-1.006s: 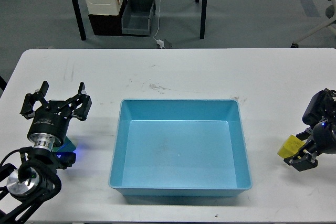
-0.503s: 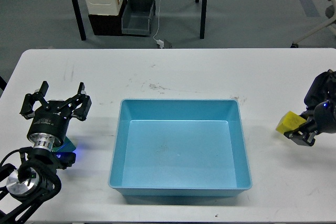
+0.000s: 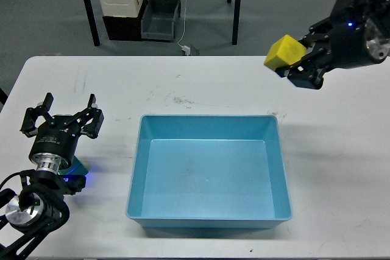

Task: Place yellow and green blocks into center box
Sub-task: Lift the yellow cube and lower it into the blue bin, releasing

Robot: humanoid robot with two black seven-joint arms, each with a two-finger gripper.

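Jaws of the right gripper point(image 3: 297, 65) clamp the yellow block point(image 3: 283, 52) above the surface point(image 3: 213, 83), beyond the blue box point(image 3: 209, 175); left gripper point(image 3: 61, 114) jaws spread wide.

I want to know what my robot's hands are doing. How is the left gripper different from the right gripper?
The right gripper is raised in the air, beyond the blue box's far right corner; the left gripper sits low over the table, left of the box.
The right gripper is shut on a yellow block; the left gripper is open and holds nothing.
Both are black, with two fingers.
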